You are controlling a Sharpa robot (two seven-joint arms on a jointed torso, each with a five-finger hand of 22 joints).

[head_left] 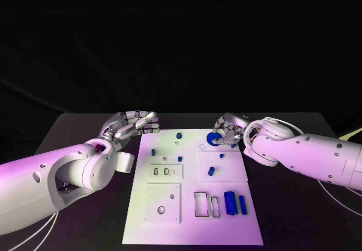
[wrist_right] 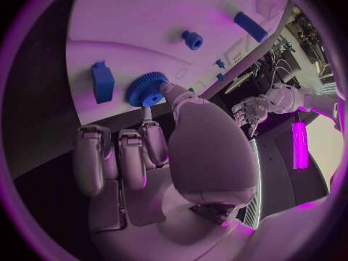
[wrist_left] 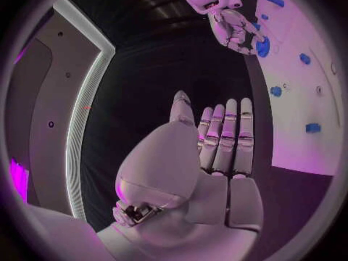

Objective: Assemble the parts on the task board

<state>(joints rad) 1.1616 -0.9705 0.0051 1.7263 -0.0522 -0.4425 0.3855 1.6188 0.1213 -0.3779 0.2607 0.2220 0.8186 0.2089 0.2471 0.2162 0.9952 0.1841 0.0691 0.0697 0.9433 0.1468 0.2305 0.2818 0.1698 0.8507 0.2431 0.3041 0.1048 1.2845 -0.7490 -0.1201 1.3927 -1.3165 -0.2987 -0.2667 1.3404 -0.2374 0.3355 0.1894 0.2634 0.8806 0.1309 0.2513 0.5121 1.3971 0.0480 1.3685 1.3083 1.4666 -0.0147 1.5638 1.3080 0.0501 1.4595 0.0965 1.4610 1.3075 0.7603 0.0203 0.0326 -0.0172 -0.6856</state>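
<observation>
The white task board [head_left: 192, 219] lies in the middle of the black table. My right hand [head_left: 230, 130] is at the board's far right corner, where its thumb and a finger pinch a blue gear [head_left: 214, 138] [wrist_right: 147, 90] just over the board. A blue block [wrist_right: 103, 81] lies close beside the gear. My left hand [head_left: 136, 125] [wrist_left: 225, 136] hovers off the board's far left corner with straight fingers and holds nothing. Small blue pegs [head_left: 179, 135] [head_left: 153, 152] [head_left: 212, 170] are scattered over the far half of the board. Two long blue pieces [head_left: 230, 203] [head_left: 242, 205] lie near its right edge.
Rectangular cut-outs [head_left: 202, 205] sit left of the long pieces, and a plate with a round hole [head_left: 161, 209] fills the near left of the board. Bare black table [head_left: 302, 209] runs along both sides of the board.
</observation>
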